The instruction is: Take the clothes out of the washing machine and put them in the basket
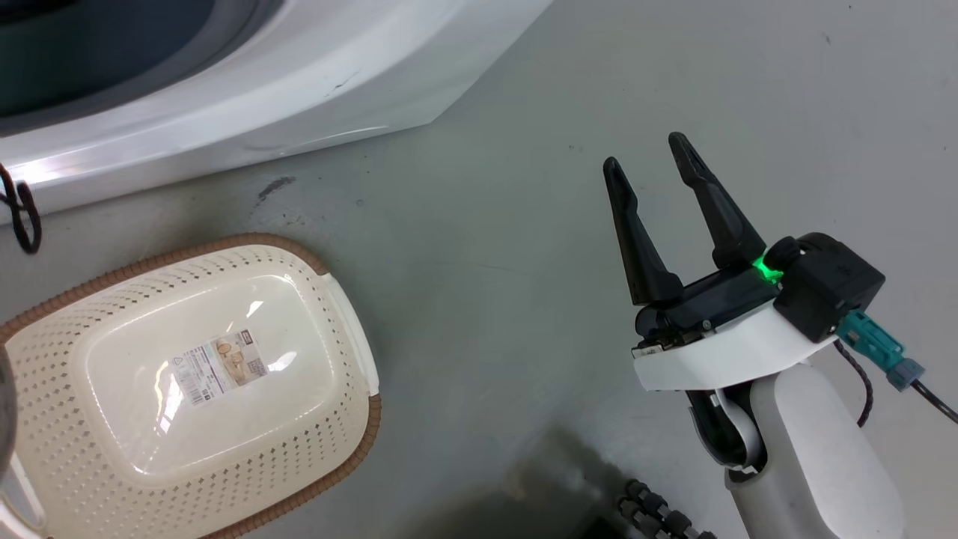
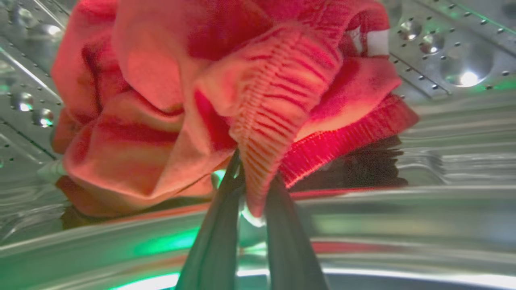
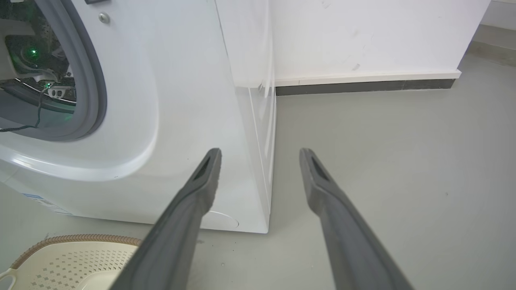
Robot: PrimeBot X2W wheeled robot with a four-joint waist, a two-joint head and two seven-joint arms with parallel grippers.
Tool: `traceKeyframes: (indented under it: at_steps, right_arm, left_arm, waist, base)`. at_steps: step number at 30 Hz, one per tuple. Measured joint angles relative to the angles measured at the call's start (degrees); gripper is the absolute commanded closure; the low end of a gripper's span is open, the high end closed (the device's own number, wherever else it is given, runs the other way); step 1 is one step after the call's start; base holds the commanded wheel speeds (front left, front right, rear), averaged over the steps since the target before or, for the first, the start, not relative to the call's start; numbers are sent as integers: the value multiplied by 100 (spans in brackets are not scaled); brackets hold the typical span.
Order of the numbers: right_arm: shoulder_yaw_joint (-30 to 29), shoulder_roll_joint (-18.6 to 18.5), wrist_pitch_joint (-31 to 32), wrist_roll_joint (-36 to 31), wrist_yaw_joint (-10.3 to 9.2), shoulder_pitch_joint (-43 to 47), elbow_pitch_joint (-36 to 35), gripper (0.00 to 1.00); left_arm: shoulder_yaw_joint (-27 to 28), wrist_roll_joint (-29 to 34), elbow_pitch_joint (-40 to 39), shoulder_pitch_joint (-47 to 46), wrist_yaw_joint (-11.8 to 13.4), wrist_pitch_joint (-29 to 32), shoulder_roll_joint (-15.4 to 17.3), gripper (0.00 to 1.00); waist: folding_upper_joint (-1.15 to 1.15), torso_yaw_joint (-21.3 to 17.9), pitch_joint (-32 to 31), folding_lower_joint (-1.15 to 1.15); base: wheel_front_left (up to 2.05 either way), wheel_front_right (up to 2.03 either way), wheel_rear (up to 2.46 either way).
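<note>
Left end effector (image 2: 254, 171) pinching ribbed hem (image 2: 268, 104) of bright red soft fabric garment (image 2: 157, 100) in steel drum (image 2: 443, 60); looks light, floppy, hem grips fine imo.

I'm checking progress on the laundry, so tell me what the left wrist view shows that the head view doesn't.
Left wrist view: the clothes, bunched red fabric in the steel drum, with the fingers of the left gripper pinched on a ribbed hem. Head view: the basket, holding nothing but a label, and the right gripper, open above the grey floor. Shared: the washing machine, its drum in one, its white front in the other.
</note>
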Motion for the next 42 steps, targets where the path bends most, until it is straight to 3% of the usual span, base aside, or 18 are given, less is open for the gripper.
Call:
traceKeyframes:
  at_steps: [10,24,32,42]
  right_arm:
    - [-135,2,0,-96,1,116,223,0]
    - [-525,4,-1,-461,1,741,584,0]
    - [-706,3,0,-597,0,1091,695,0]
    - [-931,4,5,-653,0,1416,738,0]
  left_arm:
    - [148,-324,-404,1221,1,-1984,-99,100]
    - [276,-691,-412,2804,0,-4389,-645,100]
    - [370,-886,-917,3669,-15,-4757,-953,100]
    - [506,-932,-3052,5064,-86,-4769,-1207,100]
  waist:
    - [0,146,-621,0]
    - [0,542,-1999,-1]
    - [0,816,-2715,-2]
    - [0,1124,-3353,-2]
  base:
    - [0,0,0]
    - [0,0,0]
    - [0,0,0]
    - [0,0,0]
